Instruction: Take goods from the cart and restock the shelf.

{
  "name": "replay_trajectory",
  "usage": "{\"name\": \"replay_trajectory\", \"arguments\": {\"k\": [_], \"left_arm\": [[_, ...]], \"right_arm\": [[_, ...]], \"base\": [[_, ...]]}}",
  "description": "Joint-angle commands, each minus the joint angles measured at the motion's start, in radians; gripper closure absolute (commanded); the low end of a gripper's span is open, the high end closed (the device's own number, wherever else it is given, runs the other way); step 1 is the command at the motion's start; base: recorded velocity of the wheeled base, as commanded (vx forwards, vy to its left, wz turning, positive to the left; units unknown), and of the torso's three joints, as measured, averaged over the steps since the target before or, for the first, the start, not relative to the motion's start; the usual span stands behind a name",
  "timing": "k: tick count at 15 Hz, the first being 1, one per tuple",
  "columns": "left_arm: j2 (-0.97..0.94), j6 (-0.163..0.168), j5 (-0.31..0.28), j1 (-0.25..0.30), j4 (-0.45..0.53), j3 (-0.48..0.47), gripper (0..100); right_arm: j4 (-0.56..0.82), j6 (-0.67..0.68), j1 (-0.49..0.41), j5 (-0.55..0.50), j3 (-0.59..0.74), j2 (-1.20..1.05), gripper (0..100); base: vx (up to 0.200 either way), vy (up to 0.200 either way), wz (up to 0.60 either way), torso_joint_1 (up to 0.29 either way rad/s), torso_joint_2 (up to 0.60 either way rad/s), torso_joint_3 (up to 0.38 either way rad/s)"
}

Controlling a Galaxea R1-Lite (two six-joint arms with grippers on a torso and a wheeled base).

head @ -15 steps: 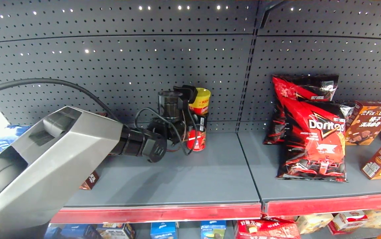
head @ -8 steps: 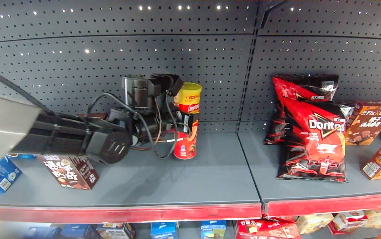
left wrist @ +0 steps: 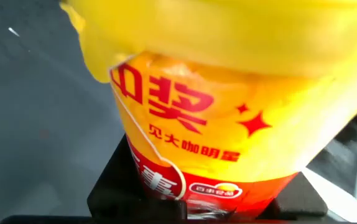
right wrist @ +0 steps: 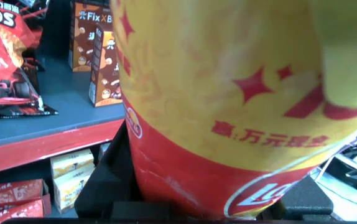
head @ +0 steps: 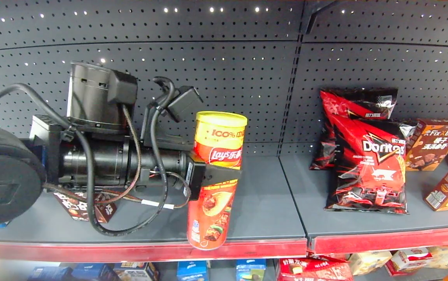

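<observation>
The left hand (head: 213, 178) is pulling back out of the shelf (head: 263, 203) with the chip can (head: 219, 136) still clamped in it. A second ago it was holding the can upright deep inside, close to the pegboard back wall (head: 224, 70). Now the arm is bringing it forward, so the can's base is hanging in front of the red front lip (head: 263, 248). This seems to be carrying on the placement rather than undoing it, so the can is not yet counting as restocked. The hand is probably heading for a spot nearer the front of the shelf. The fingers are closing firmly around the can's middle. The yellow lid is standing above the hand and the red base is dropping below it, leaning slightly. The bare shelf floor is lying behind and below the hand, a brown box (head: 103, 210) is sitting back along the arm, and the red chip bags (head: 368, 168) are resting well off to its right. The right hand (right wrist: 216, 208) is likewise appearing to grip a second chip can (right wrist: 228, 93), with the stocked shelf beyond it.
</observation>
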Motion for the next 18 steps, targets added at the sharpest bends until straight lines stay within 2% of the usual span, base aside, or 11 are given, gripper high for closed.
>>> {"name": "replay_trajectory", "arguments": {"k": [1,2,4,6,8,10,12,18], "left_arm": [[-0.050,-0.006,0.024,0.001,-0.090,0.105,100],[-0.050,-0.013,0.043,0.001,-0.195,0.186,100],[-0.059,-0.033,0.060,0.001,-0.236,0.236,100],[-0.064,-0.033,0.067,0.013,-0.233,0.219,100],[-0.059,-0.030,0.122,0.013,-0.236,0.188,100],[-0.027,-0.013,0.158,0.013,-0.290,0.180,100],[-0.011,-0.018,0.158,0.013,-0.337,0.196,100],[0.068,-0.015,0.199,0.012,-0.334,0.199,100]], "right_arm": [[0.001,-0.001,0.000,-0.001,-0.003,0.000,100],[0.001,-0.001,0.000,0.001,0.000,0.000,100],[0.001,-0.001,0.000,0.001,0.005,0.000,100],[0.001,-0.001,0.000,0.001,0.009,0.000,100],[0.001,-0.001,0.000,0.001,0.011,0.000,100],[0.001,-0.001,0.000,0.001,0.011,0.000,100],[0.001,-0.001,0.000,0.001,0.011,0.000,100],[0.001,-0.001,0.000,0.001,0.012,0.000,100]], "base": [[0.000,0.000,0.00,0.000,0.00,0.000],[0.000,0.000,0.00,0.000,0.00,0.000],[0.000,0.000,0.00,0.000,0.00,0.000],[0.000,0.000,0.00,0.000,0.00,0.000],[0.000,0.000,0.00,0.000,0.00,0.000],[0.000,0.000,0.00,0.000,0.00,0.000],[0.000,0.000,0.00,0.000,0.00,0.000],[0.000,0.000,0.00,0.000,0.00,0.000]]}}
